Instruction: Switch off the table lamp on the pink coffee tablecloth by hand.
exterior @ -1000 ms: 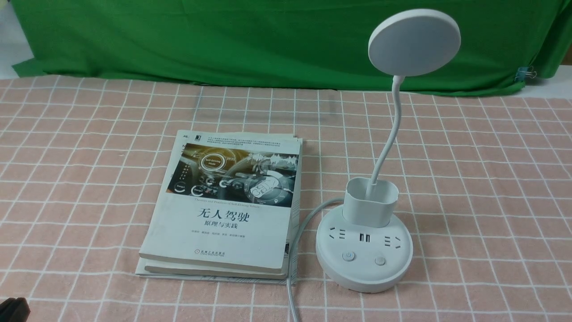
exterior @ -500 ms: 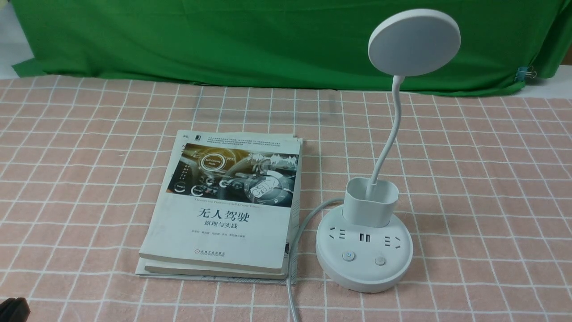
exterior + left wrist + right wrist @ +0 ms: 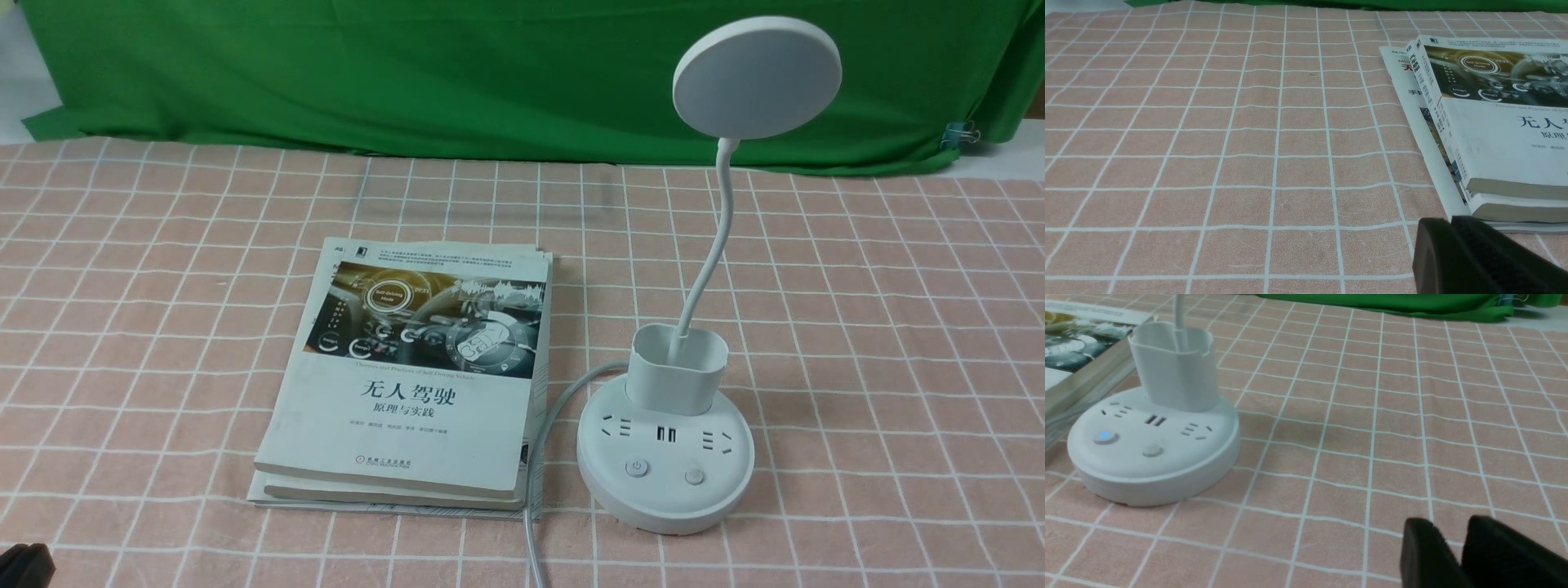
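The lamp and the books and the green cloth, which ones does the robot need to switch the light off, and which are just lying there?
Needed for the job:
table lamp, with two buttons on its round base
pink coffee tablecloth, which the lamp stands on
right gripper, low over the cloth and apart from the lamp base

Just lying about:
stacked books beside the lamp
green cloth behind

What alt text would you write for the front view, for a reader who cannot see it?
A white table lamp stands on a pink coffee tablecloth, its round head raised, beside stacked books. A green cloth hangs behind.
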Motion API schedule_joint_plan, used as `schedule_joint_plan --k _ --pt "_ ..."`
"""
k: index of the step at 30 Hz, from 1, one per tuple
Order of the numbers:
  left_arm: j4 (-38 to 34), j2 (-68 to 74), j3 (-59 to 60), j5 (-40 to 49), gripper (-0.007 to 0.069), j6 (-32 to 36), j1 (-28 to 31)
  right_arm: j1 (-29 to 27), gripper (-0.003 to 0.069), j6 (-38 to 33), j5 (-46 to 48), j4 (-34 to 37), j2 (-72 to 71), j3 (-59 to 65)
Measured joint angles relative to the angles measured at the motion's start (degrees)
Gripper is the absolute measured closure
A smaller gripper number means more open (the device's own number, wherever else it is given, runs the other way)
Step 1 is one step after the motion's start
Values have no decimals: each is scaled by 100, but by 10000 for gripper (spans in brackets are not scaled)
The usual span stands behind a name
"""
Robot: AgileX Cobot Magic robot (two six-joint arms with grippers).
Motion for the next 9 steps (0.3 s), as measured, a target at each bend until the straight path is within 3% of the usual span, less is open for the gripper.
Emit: schedule_joint_plan --k 9 --pt "0 0 0 0 618 0 0 0 421 0 0 0 0 0"
